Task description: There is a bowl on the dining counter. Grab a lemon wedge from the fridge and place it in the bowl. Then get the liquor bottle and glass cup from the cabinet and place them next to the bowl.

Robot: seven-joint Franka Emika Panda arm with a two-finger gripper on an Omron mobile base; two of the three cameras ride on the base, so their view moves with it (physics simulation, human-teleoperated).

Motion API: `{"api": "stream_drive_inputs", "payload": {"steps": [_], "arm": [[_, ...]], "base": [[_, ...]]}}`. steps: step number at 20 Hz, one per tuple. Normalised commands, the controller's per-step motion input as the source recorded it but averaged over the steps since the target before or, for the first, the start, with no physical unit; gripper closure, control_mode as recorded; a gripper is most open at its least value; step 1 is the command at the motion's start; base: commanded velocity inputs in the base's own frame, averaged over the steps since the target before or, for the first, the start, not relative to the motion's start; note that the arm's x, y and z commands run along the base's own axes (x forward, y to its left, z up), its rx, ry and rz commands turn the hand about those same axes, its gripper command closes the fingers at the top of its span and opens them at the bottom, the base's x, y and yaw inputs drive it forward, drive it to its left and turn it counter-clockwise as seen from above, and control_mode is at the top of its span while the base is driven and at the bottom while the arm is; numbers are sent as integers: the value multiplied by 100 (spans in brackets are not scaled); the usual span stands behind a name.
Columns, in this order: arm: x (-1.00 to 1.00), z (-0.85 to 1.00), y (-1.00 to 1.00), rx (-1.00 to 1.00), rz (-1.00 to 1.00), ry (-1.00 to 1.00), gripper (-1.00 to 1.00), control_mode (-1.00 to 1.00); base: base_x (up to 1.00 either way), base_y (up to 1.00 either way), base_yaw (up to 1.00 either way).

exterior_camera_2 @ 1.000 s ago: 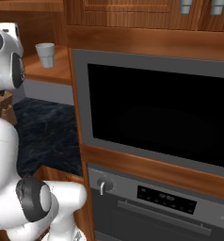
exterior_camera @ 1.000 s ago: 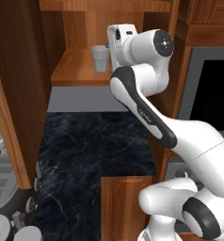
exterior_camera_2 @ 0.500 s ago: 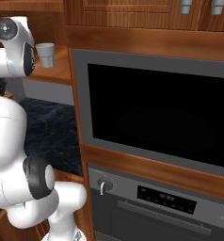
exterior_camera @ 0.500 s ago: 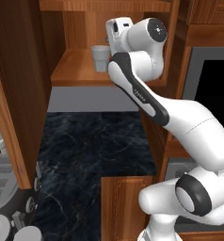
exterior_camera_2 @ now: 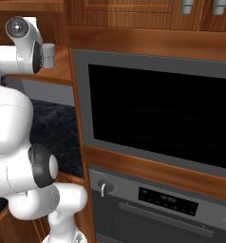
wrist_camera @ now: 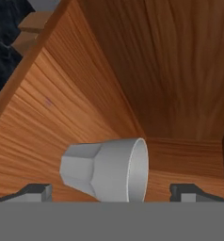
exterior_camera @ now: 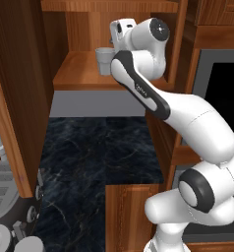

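Observation:
The glass cup [wrist_camera: 104, 172], a pale grey tapered tumbler, stands on the cabinet shelf [exterior_camera: 77, 74]; it looks tipped sideways in the hand view because the hand is rolled. My gripper [wrist_camera: 114, 194] is open, its fingertips [wrist_camera: 37, 191] on either side of the cup and short of it, touching nothing. From the left base view, the white hand [exterior_camera: 122, 30] hovers just right of and above the cup [exterior_camera: 104, 60]. The cup [exterior_camera_2: 49, 54] also peeks out beside the arm in the right base view.
The brown cabinet's open door [exterior_camera: 13, 98] stands at the left. Below the shelf lies a black marble counter [exterior_camera: 89, 147]. A built-in dark oven [exterior_camera_2: 157, 118] with a control panel fills the wall to the right. The shelf's back wall [wrist_camera: 170, 70] is well behind the cup.
The arm has stretched up and forward into the cabinet, bringing the hand closer to the cup. The cup has stayed put and the jaws remain wide.

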Motion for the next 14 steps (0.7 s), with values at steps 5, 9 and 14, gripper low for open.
{"api": "stream_drive_inputs", "payload": {"steps": [5, 9, 14], "arm": [[27, -12, -8, 0, 0, 0, -100, -100], [26, -9, -8, 0, 0, 0, -100, -100], [16, -14, -2, 0, 0, 0, -100, -100]], "base": [[0, 0, 0], [0, 0, 0], [0, 0, 0]]}}
